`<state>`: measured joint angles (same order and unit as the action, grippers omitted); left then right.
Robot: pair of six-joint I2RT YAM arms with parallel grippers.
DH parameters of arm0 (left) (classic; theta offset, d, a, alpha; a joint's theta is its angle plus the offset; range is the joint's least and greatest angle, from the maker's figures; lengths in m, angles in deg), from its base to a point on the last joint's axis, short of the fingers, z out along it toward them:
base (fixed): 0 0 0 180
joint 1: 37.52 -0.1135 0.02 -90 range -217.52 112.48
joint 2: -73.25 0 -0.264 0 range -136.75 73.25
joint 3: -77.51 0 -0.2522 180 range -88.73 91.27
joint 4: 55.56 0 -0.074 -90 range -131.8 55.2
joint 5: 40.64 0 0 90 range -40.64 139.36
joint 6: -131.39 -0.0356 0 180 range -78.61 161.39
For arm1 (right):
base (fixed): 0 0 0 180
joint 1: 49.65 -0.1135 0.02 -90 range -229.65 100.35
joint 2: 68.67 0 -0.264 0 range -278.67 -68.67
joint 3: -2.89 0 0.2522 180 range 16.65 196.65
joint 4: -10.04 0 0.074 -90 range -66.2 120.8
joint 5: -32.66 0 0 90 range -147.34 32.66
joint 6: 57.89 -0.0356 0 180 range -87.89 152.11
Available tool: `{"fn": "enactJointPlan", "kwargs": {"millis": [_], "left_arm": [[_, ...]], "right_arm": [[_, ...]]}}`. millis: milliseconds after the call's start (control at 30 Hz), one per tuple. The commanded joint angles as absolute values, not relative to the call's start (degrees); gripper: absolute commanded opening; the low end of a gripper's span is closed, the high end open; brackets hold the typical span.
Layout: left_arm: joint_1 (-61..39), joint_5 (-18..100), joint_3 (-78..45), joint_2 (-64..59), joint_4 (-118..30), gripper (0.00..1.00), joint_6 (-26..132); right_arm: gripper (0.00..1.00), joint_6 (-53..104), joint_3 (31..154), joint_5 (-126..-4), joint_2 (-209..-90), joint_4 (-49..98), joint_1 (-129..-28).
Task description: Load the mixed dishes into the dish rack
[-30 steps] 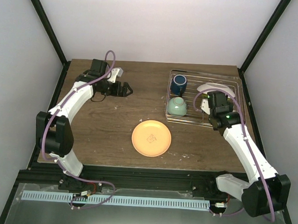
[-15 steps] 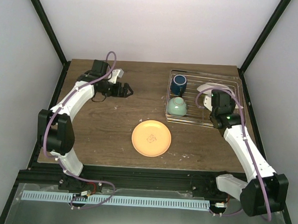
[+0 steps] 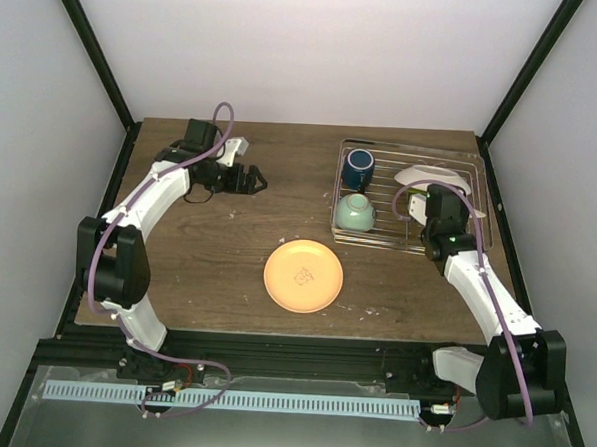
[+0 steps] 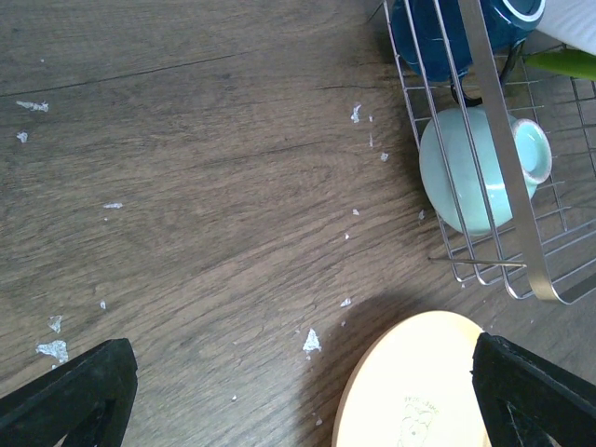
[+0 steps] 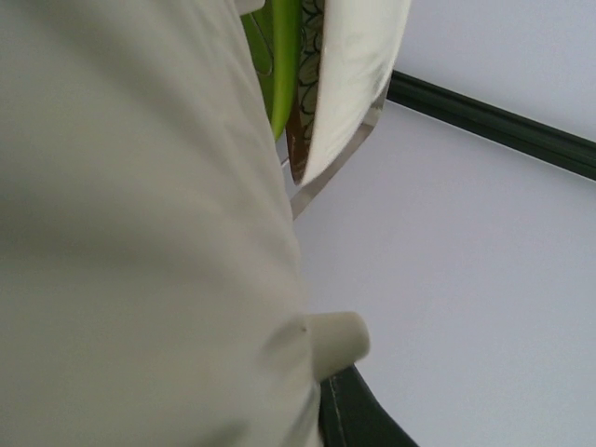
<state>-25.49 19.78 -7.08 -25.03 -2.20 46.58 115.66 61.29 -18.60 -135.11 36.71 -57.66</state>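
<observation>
The wire dish rack [image 3: 403, 244] stands at the back right and shows in the left wrist view [image 4: 507, 149]. In it are the dark blue mug [image 3: 358, 168] [image 4: 433, 33] and the mint-green bowl [image 3: 355, 213] [image 4: 470, 177], upside down. My right gripper [image 3: 418, 202] is shut on a plate [image 3: 437, 177] held on edge over the rack; its cream underside [image 5: 140, 233] fills the right wrist view, with a green plate [image 5: 284, 65] behind it. An orange plate [image 3: 303, 275] [image 4: 419, 396] lies flat on the table. My left gripper [image 3: 255, 181] [image 4: 303, 377] is open and empty.
Small white flecks [image 4: 312, 342] dot the wooden table [image 3: 227, 250]. Black frame posts [image 3: 92, 47] and white walls close in the table. One dark finger [image 5: 358, 419] of the right gripper shows beside the plate's foot ring.
The right arm has shifted slightly with the plate. The left gripper has not moved and stays open.
</observation>
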Motion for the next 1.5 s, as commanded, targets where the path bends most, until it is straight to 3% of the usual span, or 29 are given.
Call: {"fn": "enactJointPlan", "kwargs": {"millis": [0, 133, 400, 533, 600, 767, 933, 1100, 1233, 1467], "left_arm": [[-25.43, 19.81, -5.54, -25.73, -2.16, 1.00, 45.76], [-25.40, 19.82, -5.59, -25.74, -2.07, 1.00, 45.74], [-25.43, 19.27, -5.65, -26.15, -1.98, 1.00, 45.87], [-25.45, 18.06, -5.80, -26.05, -1.87, 1.00, 46.38], [-25.46, 17.89, -5.93, -25.96, -1.82, 1.00, 46.48], [-25.39, 18.04, -6.79, -25.57, -1.43, 1.00, 46.84], [-25.15, 17.21, -9.35, -24.38, -1.99, 1.00, 47.99], [-23.98, 17.15, -9.73, -24.48, 0.72, 1.00, 46.03], [-21.77, 19.18, -8.75, -25.54, 5.54, 1.00, 44.21], [-15.29, 26.69, -7.52, -29.17, 12.19, 1.00, 43.38]], "right_arm": [[0.01, 113.83, 61.66, -19.44, -137.29, 32.84, -57.12], [0.07, 111.86, 62.05, -19.94, -138.21, 34.80, -57.12], [0.30, 110.27, 61.95, -20.68, -137.61, 36.29, -57.12], [0.35, 109.27, 62.49, -21.19, -136.76, 37.93, -57.12], [0.44, 108.17, 62.85, -21.90, -136.09, 39.51, -57.12], [0.54, 104.97, 63.84, -24.74, -132.54, 44.56, -57.61], [0.63, 99.92, 64.88, -29.86, -128.95, 51.33, -61.96], [0.69, 92.14, 65.82, -36.28, -127.30, 45.32, -68.96], [0.77, 80.20, 71.68, -42.40, -133.62, 41.53, -72.44], [0.77, 56.61, 91.04, -52.03, -150.66, 43.79, -73.22]]}}
